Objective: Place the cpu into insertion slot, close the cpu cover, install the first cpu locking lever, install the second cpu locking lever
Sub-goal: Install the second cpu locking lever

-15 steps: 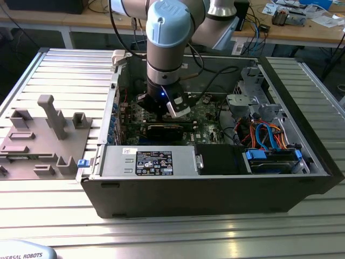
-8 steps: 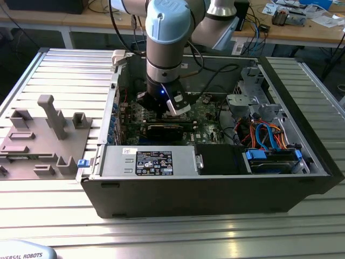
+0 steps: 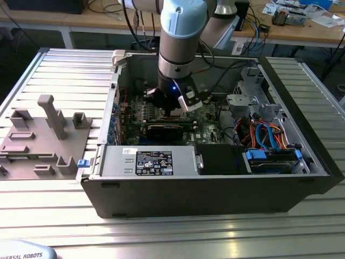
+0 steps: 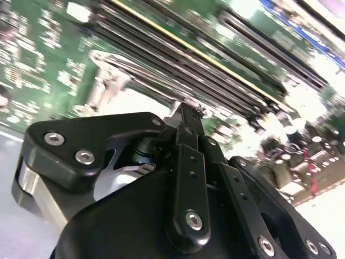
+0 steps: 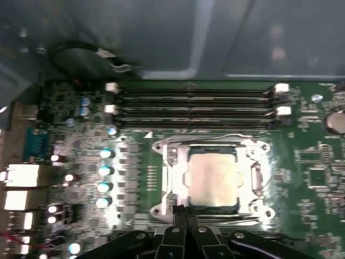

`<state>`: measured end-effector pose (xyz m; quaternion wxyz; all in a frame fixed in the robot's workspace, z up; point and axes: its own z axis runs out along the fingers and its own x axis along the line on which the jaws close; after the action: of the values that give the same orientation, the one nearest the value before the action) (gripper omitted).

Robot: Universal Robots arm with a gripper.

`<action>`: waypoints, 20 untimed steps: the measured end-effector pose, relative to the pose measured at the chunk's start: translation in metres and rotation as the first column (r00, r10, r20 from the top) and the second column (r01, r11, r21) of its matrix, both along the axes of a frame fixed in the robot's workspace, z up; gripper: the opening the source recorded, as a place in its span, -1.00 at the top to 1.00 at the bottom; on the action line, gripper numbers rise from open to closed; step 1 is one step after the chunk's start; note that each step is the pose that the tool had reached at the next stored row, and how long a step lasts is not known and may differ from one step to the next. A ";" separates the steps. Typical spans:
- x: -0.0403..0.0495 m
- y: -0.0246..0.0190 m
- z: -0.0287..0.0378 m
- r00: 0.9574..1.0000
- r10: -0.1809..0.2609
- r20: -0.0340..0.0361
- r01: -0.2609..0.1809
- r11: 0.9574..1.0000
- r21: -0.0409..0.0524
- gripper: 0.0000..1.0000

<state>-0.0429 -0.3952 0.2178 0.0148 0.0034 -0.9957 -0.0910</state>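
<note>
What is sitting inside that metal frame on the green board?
A silvery square cpu sits within the cpu cover. The insertion slot beneath is covered. The gripper is at the frame's edge.

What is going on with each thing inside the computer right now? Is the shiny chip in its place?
Chip: lying flat in its square slot, silvery face up.
Metal cover: down around the chip, framing it.
Pincer: shut, tips at the edge of the cover.
Computer case: open, side panel off, green board showing.
Long black slots: mostly empty.
</note>
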 end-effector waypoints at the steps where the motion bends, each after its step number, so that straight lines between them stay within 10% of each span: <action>1: 0.0045 0.0004 0.0000 1.000 0.000 -0.003 0.000 1.000 0.000 0.79; 6: 0.0270 0.0039 0.0001 1.000 0.000 -0.015 0.000 1.000 0.000 0.79; 9: 0.0298 0.0153 0.0001 1.000 0.000 -0.015 0.000 1.000 -0.008 0.79; 11: 0.0299 0.0228 0.0001 1.000 0.000 -0.015 0.000 1.000 -0.023 0.79; 15: 0.0308 0.0520 0.0001 1.000 -0.002 -0.015 0.000 0.994 -0.107 0.79; 18: 0.0309 0.0565 0.0057 1.000 -0.002 -0.015 0.000 0.991 -0.137 0.79; 20: 0.0310 0.0565 0.0159 1.000 -0.002 -0.014 0.000 0.991 -0.137 0.79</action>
<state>-0.0119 -0.3386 0.2336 0.0222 0.0013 -0.9995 -0.0227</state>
